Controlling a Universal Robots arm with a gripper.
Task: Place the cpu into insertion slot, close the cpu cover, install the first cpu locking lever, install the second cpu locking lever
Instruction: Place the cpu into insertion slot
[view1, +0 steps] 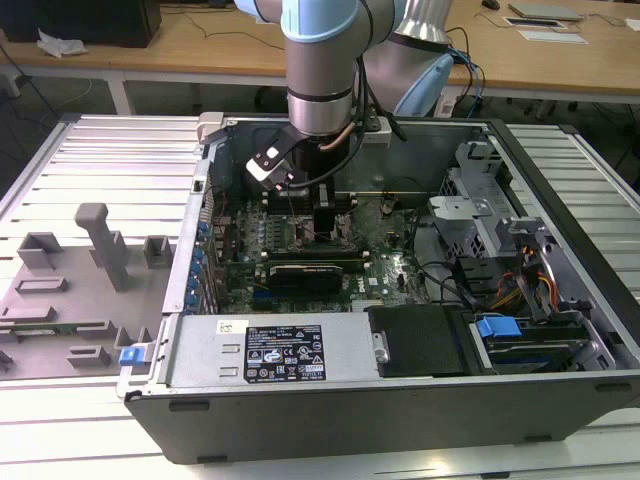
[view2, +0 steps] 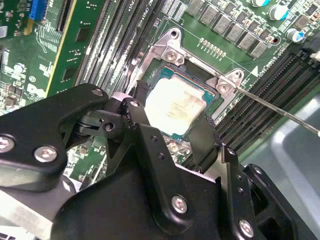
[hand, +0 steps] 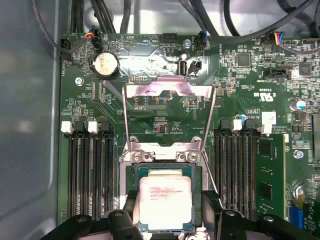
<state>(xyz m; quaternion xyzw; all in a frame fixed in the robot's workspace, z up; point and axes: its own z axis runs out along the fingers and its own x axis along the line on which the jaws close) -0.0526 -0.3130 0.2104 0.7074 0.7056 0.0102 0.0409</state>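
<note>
The cpu (view2: 175, 110) (hand: 165, 202), a square chip with a pale metal top, lies level in the insertion slot (hand: 131, 172) (view2: 170, 47) on the green board. My gripper (view2: 170, 122) (hand: 167, 217) (view1: 325, 232) is down over it. Its black fingers (view2: 136, 107) are wide open above the chip, so it is not holding the cpu. The cpu cover (hand: 167, 90), a thin silver frame, stands swung up and open behind the slot. One thin wire locking lever (view2: 280, 111) juts out loose beside the slot.
Long black memory slots (hand: 85, 175) (hand: 235, 170) flank the slot on both sides. A coin battery (hand: 104, 64) and cables sit beyond the cover. The case walls (view1: 400, 400), a drive cage (view1: 480, 215) and a long black card (view1: 305, 272) surround the board. A grey fixture tray (view1: 70, 290) lies outside.
</note>
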